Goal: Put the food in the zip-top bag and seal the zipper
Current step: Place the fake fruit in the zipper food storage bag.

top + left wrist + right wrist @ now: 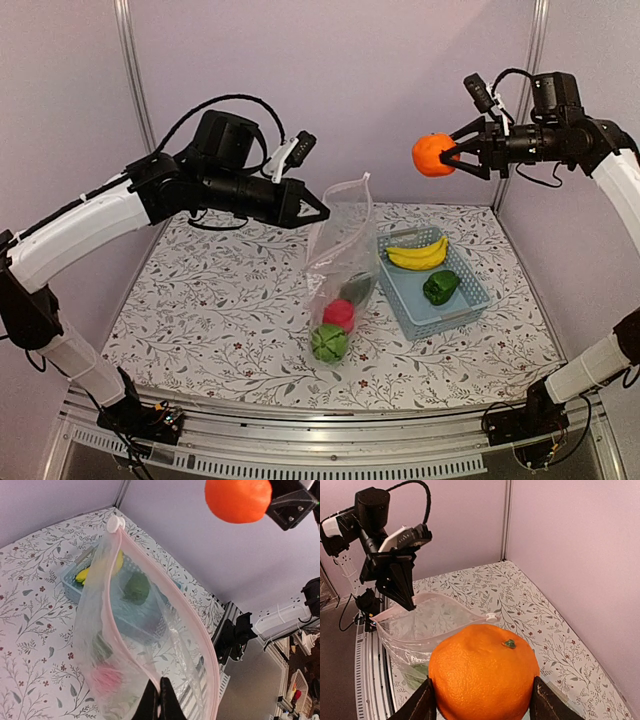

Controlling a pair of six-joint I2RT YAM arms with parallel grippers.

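My left gripper (322, 212) is shut on the pinkish zipper (135, 565) and holds the clear zip-top bag (340, 250) upright with its mouth gaping. Inside it lie a pink-red fruit (340, 313), a green ball (328, 343) and a dark green piece (355, 288). High at the right, above the basket and to the right of the bag's mouth, my right gripper (445, 155) is shut on the orange (433, 155). In the right wrist view the orange (482, 675) fills the space between both fingers, with the bag (430, 625) below and beyond it.
A light-blue basket (470, 300) stands right of the bag and holds yellow bananas (418, 254) and a green pepper (440, 287). The floral tablecloth (220, 310) covers the table. Walls close the back and right sides.
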